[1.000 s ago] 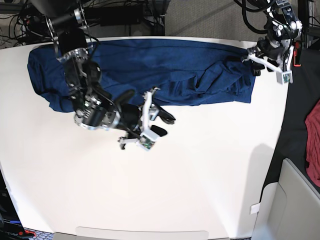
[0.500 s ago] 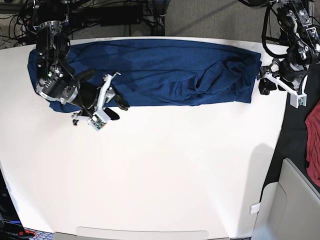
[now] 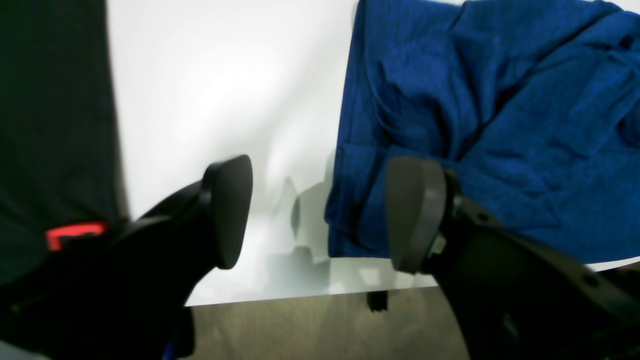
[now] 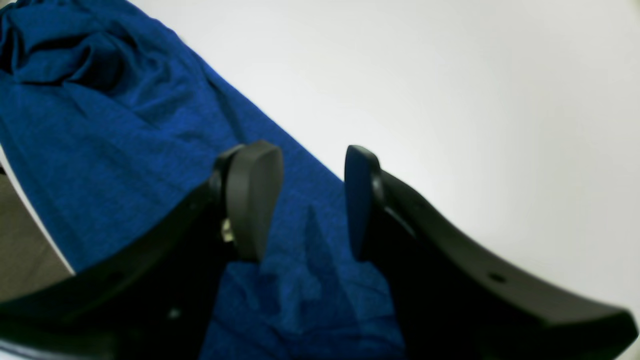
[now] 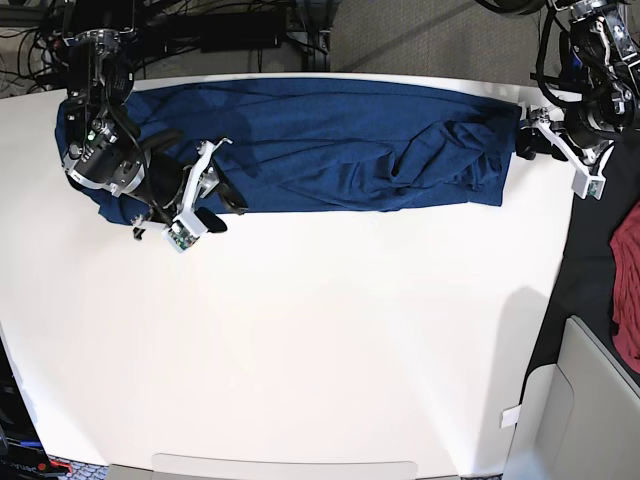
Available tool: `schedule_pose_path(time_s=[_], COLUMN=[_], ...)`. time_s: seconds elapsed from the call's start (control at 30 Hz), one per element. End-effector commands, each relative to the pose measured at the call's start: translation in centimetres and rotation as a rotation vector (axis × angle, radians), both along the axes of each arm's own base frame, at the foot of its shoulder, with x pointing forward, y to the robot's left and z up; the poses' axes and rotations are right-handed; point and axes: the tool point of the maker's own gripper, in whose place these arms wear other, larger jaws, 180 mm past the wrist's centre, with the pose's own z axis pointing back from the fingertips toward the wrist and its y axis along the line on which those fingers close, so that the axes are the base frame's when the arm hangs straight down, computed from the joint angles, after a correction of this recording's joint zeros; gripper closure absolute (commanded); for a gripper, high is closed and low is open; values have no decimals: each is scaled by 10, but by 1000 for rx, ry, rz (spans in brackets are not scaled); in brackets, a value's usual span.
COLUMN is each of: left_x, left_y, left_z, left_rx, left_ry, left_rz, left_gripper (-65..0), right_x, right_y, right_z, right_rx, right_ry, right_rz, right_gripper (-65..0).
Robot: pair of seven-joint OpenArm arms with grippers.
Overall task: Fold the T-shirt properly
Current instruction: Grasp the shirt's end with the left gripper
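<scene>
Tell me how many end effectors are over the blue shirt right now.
1. The right end effector is over the T-shirt near its front edge; the left end effector sits just past its far end.

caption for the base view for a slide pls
Both arms poised at opposite ends of the blue T-shirt stretched along the table's far edge, left gripper and right gripper open.

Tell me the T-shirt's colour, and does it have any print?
The T-shirt is plain heathered royal blue with no print, clearest in the left wrist view.

White table; grey floor; black cables.
</scene>
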Motion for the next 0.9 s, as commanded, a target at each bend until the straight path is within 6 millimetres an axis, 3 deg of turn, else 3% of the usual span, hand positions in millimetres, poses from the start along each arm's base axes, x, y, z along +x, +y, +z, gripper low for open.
schedule_pose_path(time_s=[0.0,0.23,0.4,0.63,0.87], left_x=[6,3,3,8,8], left_y=[4,2,-16,-26,-41], left_z=[8,-1,-8,-13,-37], left_rx=[11,-12,-148,-289,-398], left_ry=[-27,-5,-8,-22,16], left_rz=[-9,-6,-8,24,89], left_gripper=[-410,-410,-410,-410,-410], right_x=[6,6,6,6,5], right_y=[3,3,3,5,5], right_z=[15,15,15,21,22], right_rx=[27,27,28,30,28], right_ry=[-51,-51,-51,-70,-71], right_rz=[11,11,11,18,19], right_gripper=[-250,-250,-250,-250,-250])
